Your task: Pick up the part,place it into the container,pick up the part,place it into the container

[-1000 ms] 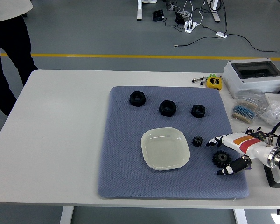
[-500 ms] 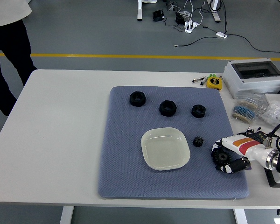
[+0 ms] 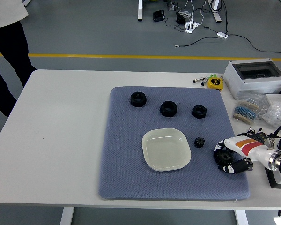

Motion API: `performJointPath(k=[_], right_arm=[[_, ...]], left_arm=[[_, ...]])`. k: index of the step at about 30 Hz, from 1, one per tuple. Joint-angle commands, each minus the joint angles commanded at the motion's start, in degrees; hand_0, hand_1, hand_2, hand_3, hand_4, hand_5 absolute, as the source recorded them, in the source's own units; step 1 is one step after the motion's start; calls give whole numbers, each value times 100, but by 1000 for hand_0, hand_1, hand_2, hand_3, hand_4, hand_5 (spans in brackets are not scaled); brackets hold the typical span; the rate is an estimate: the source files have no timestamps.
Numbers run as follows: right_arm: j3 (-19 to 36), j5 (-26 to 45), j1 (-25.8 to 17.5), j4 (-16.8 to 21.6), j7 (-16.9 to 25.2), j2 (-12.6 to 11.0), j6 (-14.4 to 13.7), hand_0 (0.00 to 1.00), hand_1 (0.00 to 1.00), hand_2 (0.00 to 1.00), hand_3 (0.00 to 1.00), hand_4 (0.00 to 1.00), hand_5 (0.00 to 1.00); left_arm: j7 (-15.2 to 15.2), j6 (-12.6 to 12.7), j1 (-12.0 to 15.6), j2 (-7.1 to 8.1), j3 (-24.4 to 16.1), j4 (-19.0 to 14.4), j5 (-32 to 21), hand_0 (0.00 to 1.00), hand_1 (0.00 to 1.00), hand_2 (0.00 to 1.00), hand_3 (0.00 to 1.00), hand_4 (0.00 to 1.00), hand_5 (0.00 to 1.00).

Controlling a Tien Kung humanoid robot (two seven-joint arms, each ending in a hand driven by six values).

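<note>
A pale square dish (image 3: 166, 149) sits on the blue-grey mat (image 3: 126, 154), empty. A small black gear (image 3: 199, 141) lies just right of it. A larger black gear (image 3: 222, 157) lies farther right, and my right hand (image 3: 227, 157) has its fingers curled around it on the mat. Three black nuts lie across the mat's far part: (image 3: 138, 99), (image 3: 168, 108), (image 3: 199, 111). My left hand is out of view.
A person in dark trousers (image 3: 7, 47) stands at the far left corner. At the right edge are a grey box (image 3: 255, 77), a yellow tape measure (image 3: 215, 83), bagged parts (image 3: 246, 112) and a black stand (image 3: 276, 176).
My right hand moved down over the larger gear and closed its fingers around it. The gear has stayed on the mat.
</note>
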Motion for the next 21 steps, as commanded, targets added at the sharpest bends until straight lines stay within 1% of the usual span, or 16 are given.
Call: performJointPath(k=[1,6,7,11,13,15,21], right_arm=[[6,3,0,9,6,-5,-2,407,409,464,471,481,56],[59,6,-6,83,34,-32,-71,407,409,464,471,481,56],[73,4,-5,101,38,-33,-84,349,380,447,466,480,40],[148,-52,1,195,34,-19,-137,349,380,447,466,480,40],[198,-109,20,254,29,7,-164,331,369,440,463,497,22],[256,-166,66,323,24,16,-183,331,369,440,463,497,22],[312,-242,213,505,23,124,-241,320,356,438,464,507,9]], left_arm=[[2,-2,-1,1,2,0,2,720,655,734,624,726,687],[9,-6,-2,5,5,-1,9,720,655,734,624,726,687],[10,-7,-1,7,7,-1,8,720,655,734,624,726,687],[27,-9,10,12,-8,0,41,720,655,734,624,726,687],[48,-13,17,18,-19,0,70,721,648,734,624,725,686],[20,-11,1,21,69,-1,0,721,648,734,624,725,686],[61,-4,-10,29,-20,2,107,721,646,732,624,726,687]])
